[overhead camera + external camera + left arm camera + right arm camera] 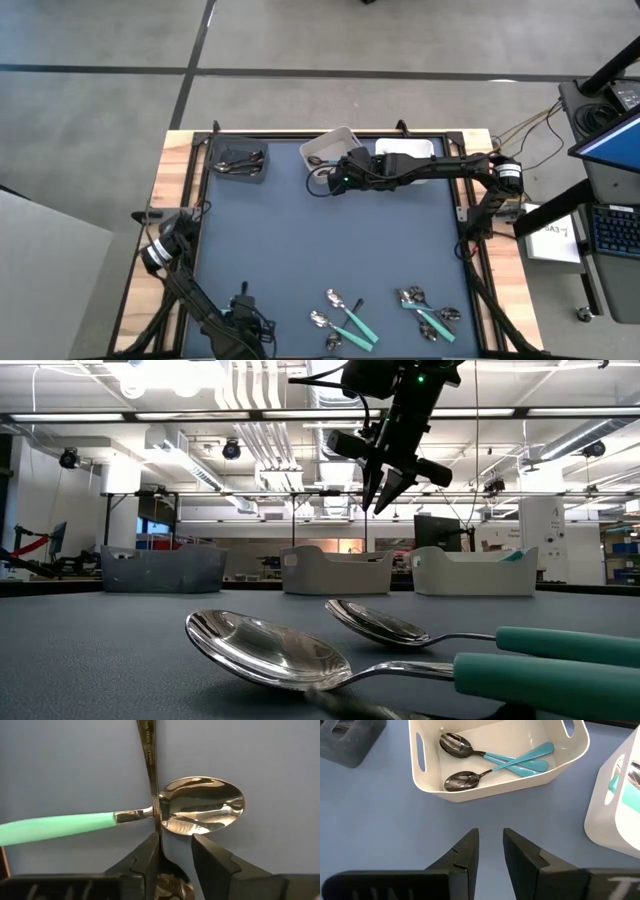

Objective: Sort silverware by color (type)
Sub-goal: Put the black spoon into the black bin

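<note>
A teal-handled spoon [200, 805] is seen lying on the mat just ahead of the left gripper [175, 852], crossed by a slim all-metal handle [148, 765] that appears to run in between the slightly parted fingers; whether it is gripped cannot be told. A pick from the near cluster is judged to be under way. The right gripper [490, 847], narrowly open and empty, hangs just short of the white bin [570, 762] holding three teal spoons [495, 762]. Next, a clean closure on one handle alone is called for.
</note>
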You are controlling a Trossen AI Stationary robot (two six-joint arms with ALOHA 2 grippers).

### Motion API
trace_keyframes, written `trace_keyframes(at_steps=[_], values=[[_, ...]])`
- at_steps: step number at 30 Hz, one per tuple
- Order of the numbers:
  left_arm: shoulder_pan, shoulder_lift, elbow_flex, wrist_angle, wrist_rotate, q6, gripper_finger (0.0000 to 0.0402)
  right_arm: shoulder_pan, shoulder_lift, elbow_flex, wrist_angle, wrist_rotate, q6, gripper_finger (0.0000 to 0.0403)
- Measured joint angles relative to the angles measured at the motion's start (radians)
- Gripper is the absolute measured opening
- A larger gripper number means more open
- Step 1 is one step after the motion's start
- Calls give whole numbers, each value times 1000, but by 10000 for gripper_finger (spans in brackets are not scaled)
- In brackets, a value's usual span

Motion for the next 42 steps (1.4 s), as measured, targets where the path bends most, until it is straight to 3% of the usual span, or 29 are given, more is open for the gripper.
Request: trace_keyframes(at_steps=[10, 19, 24, 28, 33, 42], values=[[-1, 5, -16, -1, 49, -14, 55, 0, 0, 0, 0, 0, 0, 79], [-3, 2, -38, 25, 52, -17, 43, 0, 0, 0, 0, 0, 0, 79], [-2, 1, -43, 42, 51, -8, 7, 0, 0, 0, 0, 0, 0, 79], [-2, 1, -36, 40, 47, 7, 4, 0, 0, 0, 0, 0, 0, 79], [-11, -32, -5, 55, 7, 18, 2, 0, 0, 0, 0, 0, 0, 79], [-25, -77, 114, -143, -117, 20, 1, 0, 0, 0, 0, 0, 0, 79]])
